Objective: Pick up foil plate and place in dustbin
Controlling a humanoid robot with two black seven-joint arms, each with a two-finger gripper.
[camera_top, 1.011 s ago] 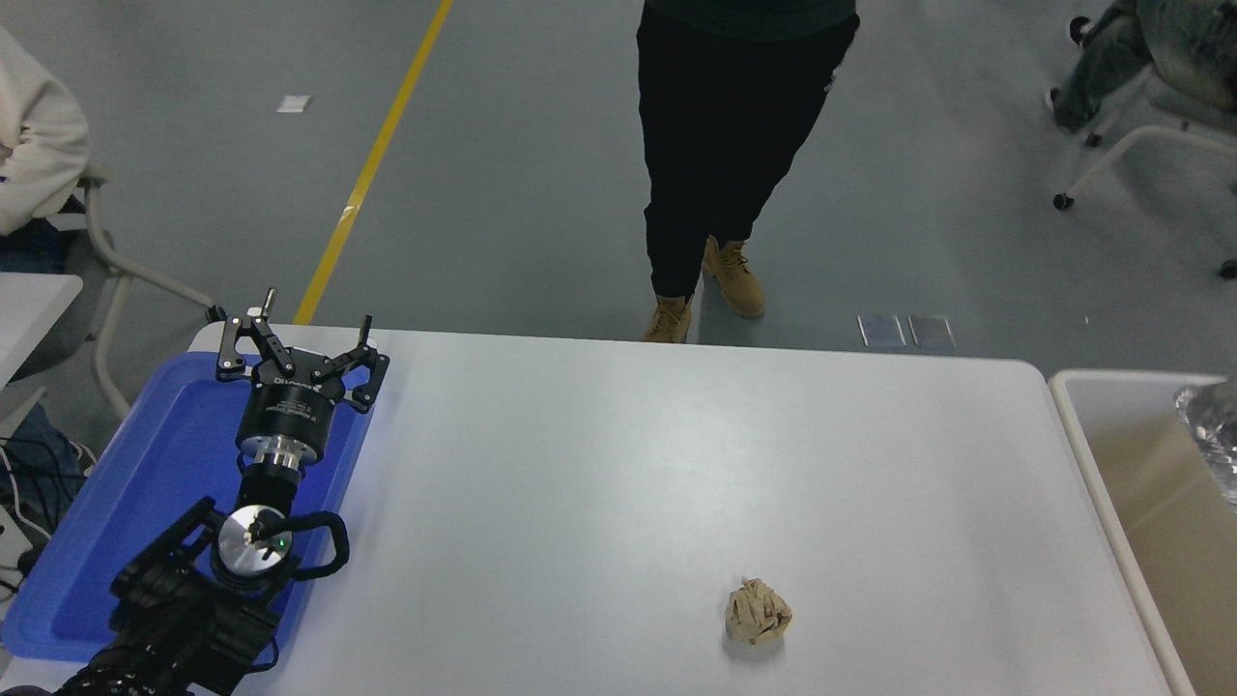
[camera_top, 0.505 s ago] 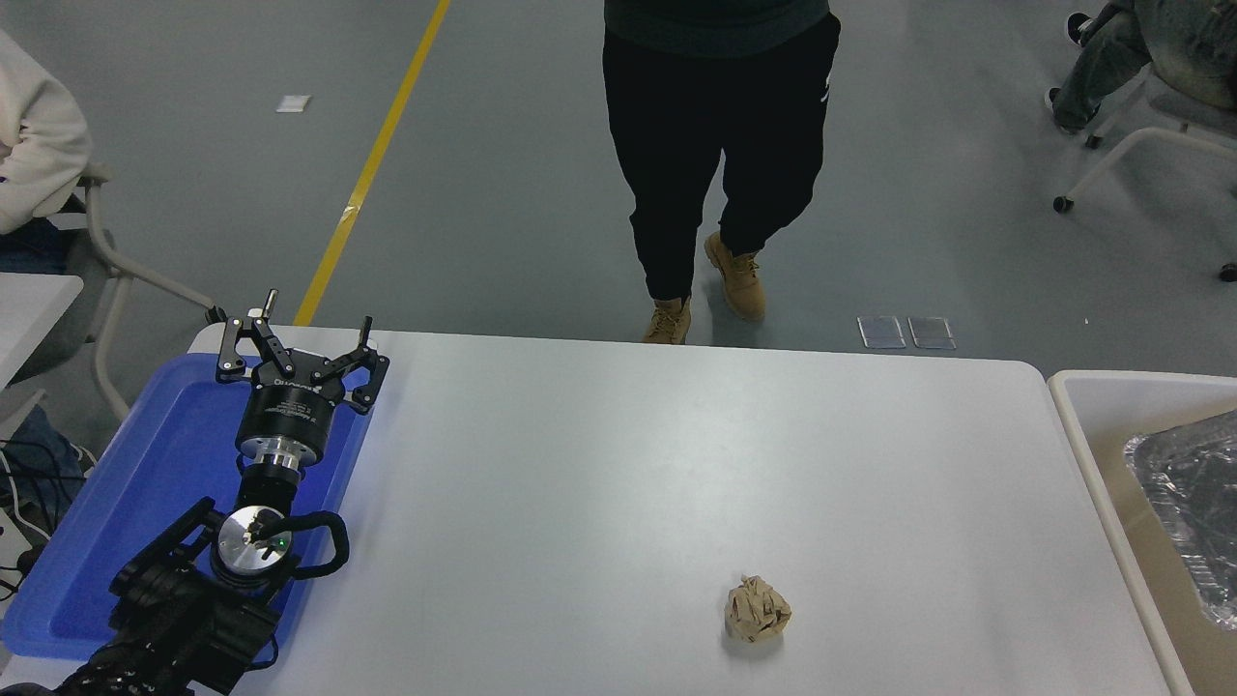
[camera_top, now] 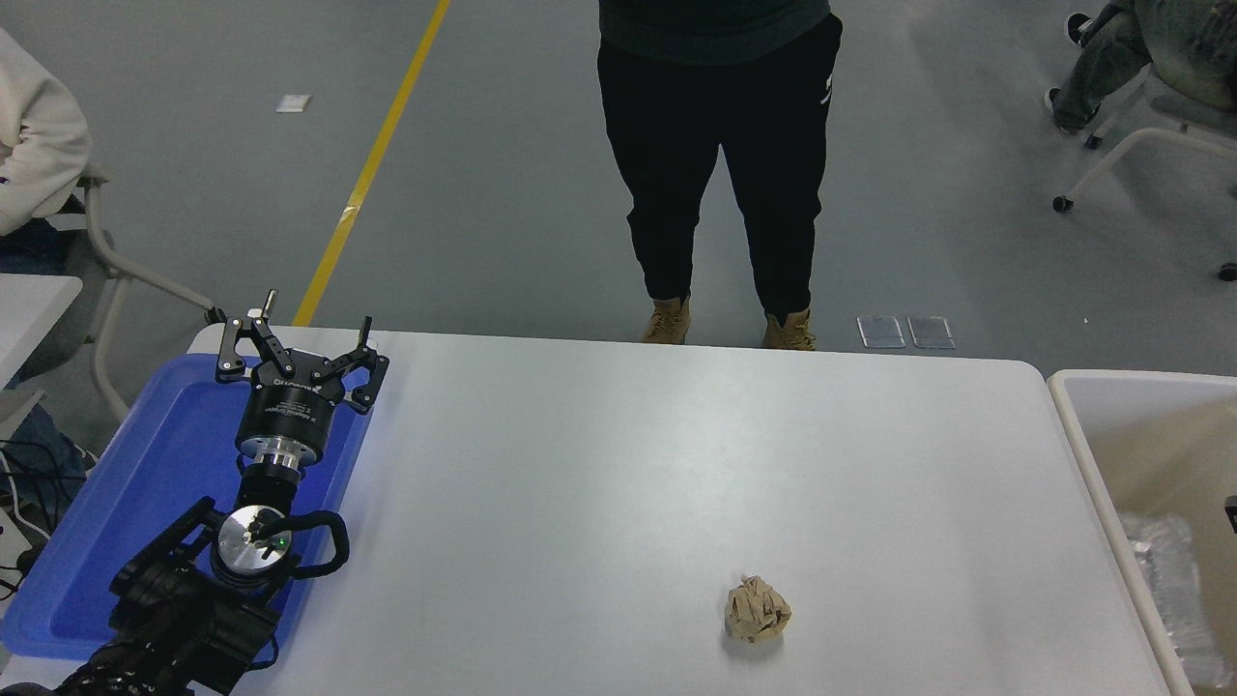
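Observation:
The foil plate (camera_top: 1172, 592) is falling low inside the dustbin (camera_top: 1082, 454) at the right edge of the picture, shiny and crinkled, partly cut off by the frame. A small dark sliver (camera_top: 1232, 514) at the right edge above the plate is all that shows of my right arm; its gripper cannot be made out. My left gripper (camera_top: 298, 338) is open and empty, parked over the blue tray at the far left.
A flat blue tray (camera_top: 116, 503) lies at the table's left under the left arm. A crumpled brown paper ball (camera_top: 757, 610) sits on the table near the front right. A person (camera_top: 715, 145) stands at the far edge.
The foil plate has moved from high at the bin's right edge down into the bin and is still falling. The person has stepped to stand square at the far edge.

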